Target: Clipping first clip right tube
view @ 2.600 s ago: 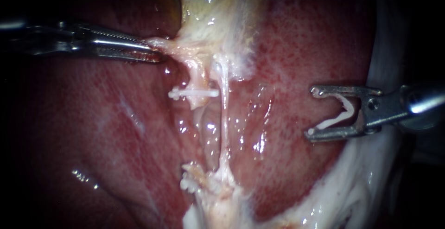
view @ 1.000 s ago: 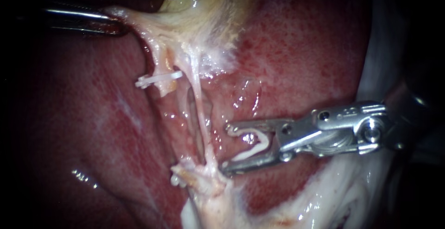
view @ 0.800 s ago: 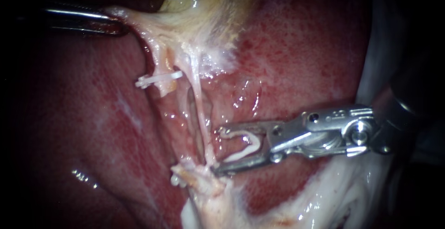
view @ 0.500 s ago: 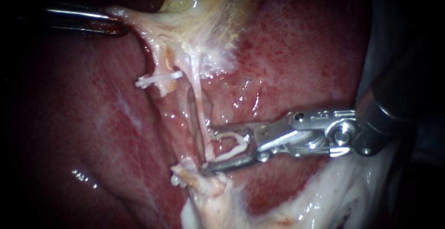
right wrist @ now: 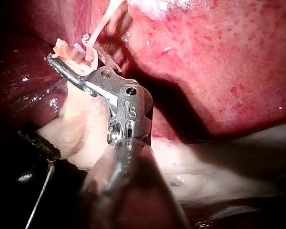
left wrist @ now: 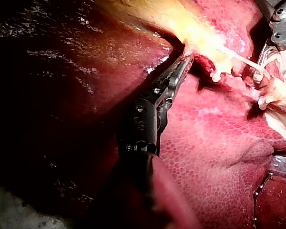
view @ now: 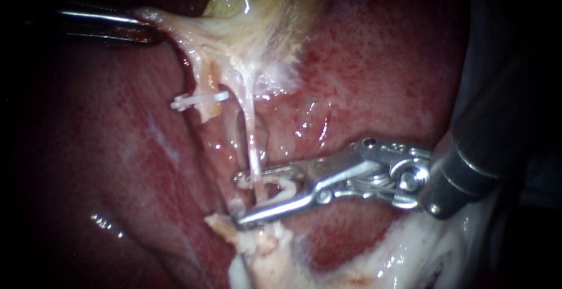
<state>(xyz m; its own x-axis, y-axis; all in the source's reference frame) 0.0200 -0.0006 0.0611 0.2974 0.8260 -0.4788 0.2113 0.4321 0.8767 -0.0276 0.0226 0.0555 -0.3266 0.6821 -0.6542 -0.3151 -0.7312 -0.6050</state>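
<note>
The thin pale right tube (view: 252, 143) runs down from the gallbladder (view: 263, 8) to a fatty stump. My right instrument (view: 241, 201) reaches in from the right; its jaws stand apart, carrying a white clip (view: 287, 186), with the tube's lower end between them. The right wrist view shows the same: right instrument (right wrist: 69, 47), clip (right wrist: 78, 50), tube (right wrist: 102, 21). A closed white clip (view: 199, 99) crosses the left tube. My left instrument (view: 146, 26) is shut on the gallbladder's pale edge at upper left, holding it taut; the left wrist view shows that left instrument (left wrist: 183, 64).
Red liver (view: 380, 61) surrounds the tubes on both sides. White fatty tissue (view: 410, 248) lies under the right instrument's shaft. In the left wrist view the clip on the left tube (left wrist: 217, 74) and the right instrument (left wrist: 271, 52) show ahead of the left instrument's jaws.
My right instrument has slid left with its clip, from beside the right tube to straddling it. The left instrument earlier drew the gallbladder edge up and left and has held since.
</note>
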